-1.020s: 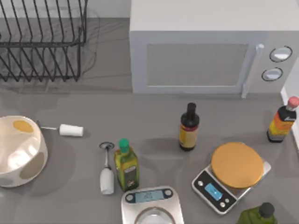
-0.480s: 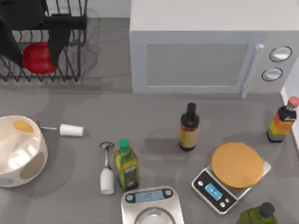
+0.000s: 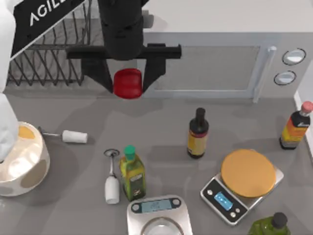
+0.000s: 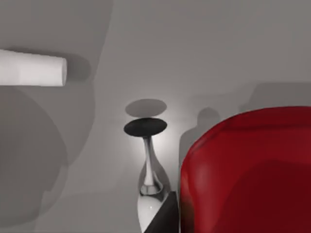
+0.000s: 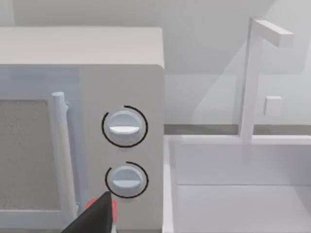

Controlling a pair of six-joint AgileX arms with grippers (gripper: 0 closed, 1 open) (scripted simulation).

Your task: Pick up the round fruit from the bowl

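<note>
From above, the left gripper [image 3: 128, 81] was clamped on the round fruit [image 3: 128, 83], high over the worktop [image 3: 161, 132]. The bowl [image 3: 22, 164] sat far off to its lower left. In the left wrist view, the round fruit [image 4: 248, 170] filled one corner, with a white-handled utensil [image 4: 147, 165] lying beneath it.

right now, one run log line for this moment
left gripper: shut on glossy red round fruit | above table, away from spotted cream bowl | right arm: parked
</note>
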